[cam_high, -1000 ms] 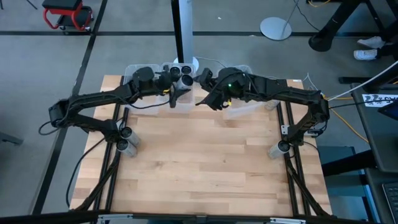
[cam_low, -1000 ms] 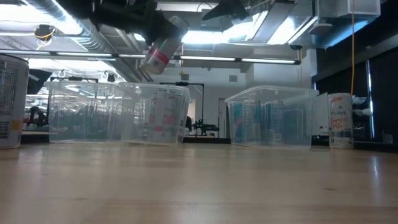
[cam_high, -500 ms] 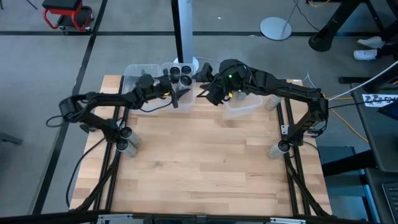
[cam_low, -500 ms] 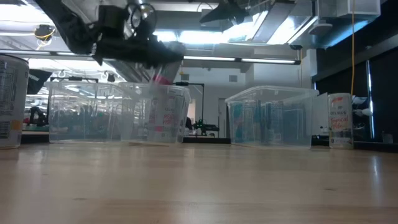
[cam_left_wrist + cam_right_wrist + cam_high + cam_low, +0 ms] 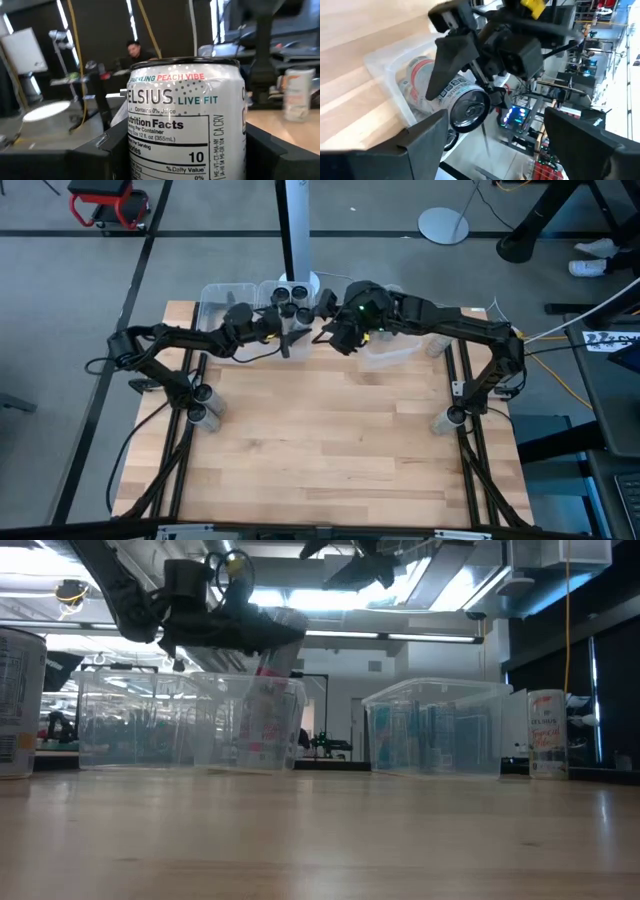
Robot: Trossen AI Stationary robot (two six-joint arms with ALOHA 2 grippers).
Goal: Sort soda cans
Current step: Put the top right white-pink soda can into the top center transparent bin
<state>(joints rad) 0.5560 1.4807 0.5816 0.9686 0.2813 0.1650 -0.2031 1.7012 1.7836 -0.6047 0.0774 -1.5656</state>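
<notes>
My left gripper [image 5: 185, 145] is shut on a white soda can [image 5: 185, 105] with pink and teal print. In the low view this can [image 5: 275, 652] hangs tilted over the left clear bin [image 5: 150, 725], where another white can [image 5: 262, 730] stands. The right wrist view shows the held can [image 5: 467, 107] above that bin [image 5: 395, 75], with a red-topped can [image 5: 417, 70] inside. My right gripper [image 5: 495, 120] is open and hovers close by, facing the held can. In the high view both grippers meet near the far edge, left gripper [image 5: 285, 320], right gripper [image 5: 335, 335]. My left gripper pinches the white can by its side wall [image 5: 135, 145] between the two fingers [image 5: 102, 150], which lie across the can. The can is lifted clear and tilted, with one end [image 5: 470, 110] turned toward my right gripper.
A second clear bin [image 5: 435, 725] with bluish cans stands to the right of the first. Single cans stand near the table's left edge [image 5: 200, 405] and right edge [image 5: 445, 420]. The wooden table [image 5: 330, 450] lies bare nearer than the bins.
My left gripper has come down toward the left bin and turned from a downward slant to nearly level, still holding the white can, which now hangs at the bin's rim. My right gripper has stayed high but come down slightly.
</notes>
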